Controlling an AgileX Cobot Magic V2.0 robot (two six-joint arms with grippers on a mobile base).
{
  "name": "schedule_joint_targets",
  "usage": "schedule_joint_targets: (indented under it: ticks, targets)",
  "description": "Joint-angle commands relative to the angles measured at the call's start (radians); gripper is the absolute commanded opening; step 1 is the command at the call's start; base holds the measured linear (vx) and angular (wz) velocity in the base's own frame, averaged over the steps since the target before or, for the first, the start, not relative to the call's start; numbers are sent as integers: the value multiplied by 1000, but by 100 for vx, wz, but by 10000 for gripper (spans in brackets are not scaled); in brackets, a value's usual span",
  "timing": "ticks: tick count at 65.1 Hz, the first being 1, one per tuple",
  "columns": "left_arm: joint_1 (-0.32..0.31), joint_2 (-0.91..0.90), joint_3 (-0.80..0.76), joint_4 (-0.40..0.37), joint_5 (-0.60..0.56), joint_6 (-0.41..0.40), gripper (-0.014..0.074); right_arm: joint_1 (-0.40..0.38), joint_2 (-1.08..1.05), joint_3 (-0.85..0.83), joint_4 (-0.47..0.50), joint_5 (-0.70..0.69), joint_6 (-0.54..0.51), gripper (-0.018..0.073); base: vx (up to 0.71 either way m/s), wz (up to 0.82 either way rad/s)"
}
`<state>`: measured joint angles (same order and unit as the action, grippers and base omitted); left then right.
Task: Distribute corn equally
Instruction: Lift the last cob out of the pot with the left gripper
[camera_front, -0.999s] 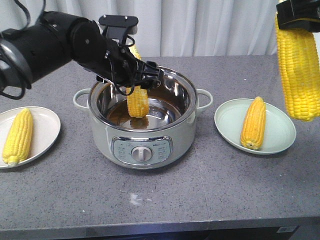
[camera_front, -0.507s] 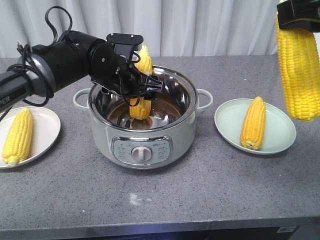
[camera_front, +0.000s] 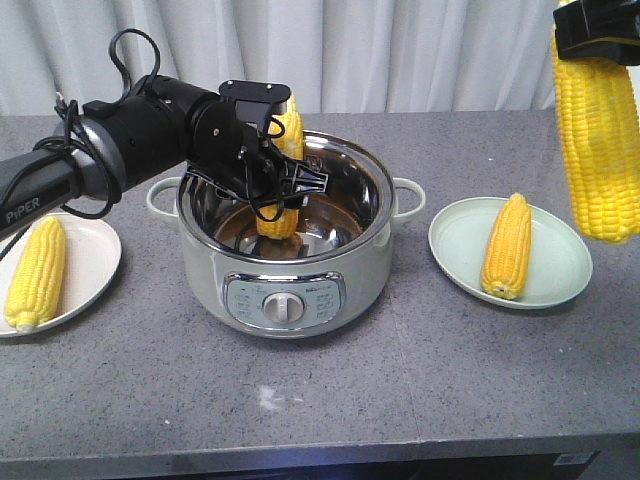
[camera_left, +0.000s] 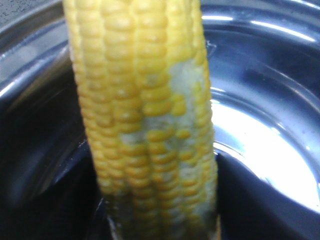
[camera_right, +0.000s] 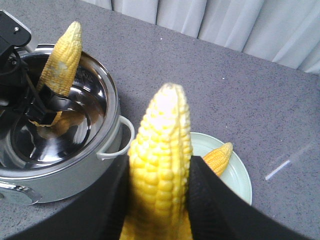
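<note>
Cob (camera_front: 279, 218) near-upright inside pot (camera_front: 365, 262), tip up, clamped in left gripper (camera_front: 285, 186); second cob (camera_front: 598, 150) high above table (camera_front: 450, 385), clamped in right gripper (camera_front: 597, 42), well apart from pot.

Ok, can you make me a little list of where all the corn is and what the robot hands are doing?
corn total: four cobs
pot: silver, no lid, middle of the grey table
left gripper: shut on the cob in the pot, which stands upright
right gripper: shut on the cob in the air, tip pointing down
white plate: one cob lying flat
green plate: one cob lying down
</note>
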<state>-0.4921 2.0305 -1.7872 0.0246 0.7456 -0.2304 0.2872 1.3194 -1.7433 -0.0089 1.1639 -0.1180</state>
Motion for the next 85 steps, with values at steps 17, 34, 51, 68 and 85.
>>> schedule_joint_targets:
  ticks: [17, 34, 51, 68, 85]
  targets:
    - [-4, -87, -35, -2, -33, 4, 88, -4, -30, -22, -12, -68, -2, 102, 0, 0]
    - [-4, -218, -35, 2, 30, 22, 62, -4, -30, -22, -12, -67, -2, 102, 0, 0]
    - [-3, -396, -35, 112, 127, -21, 62, -4, -30, -22, -12, -62, -2, 102, 0, 0]
    - [35, -528, -35, 332, 288, -146, 62, -4, -30, -22, -12, -46, 10, 102, 0, 0]
    - [125, -585, -31, 338, 405, -141, 62, -4, -30, -22, -12, -45, 20, 102, 0, 0]
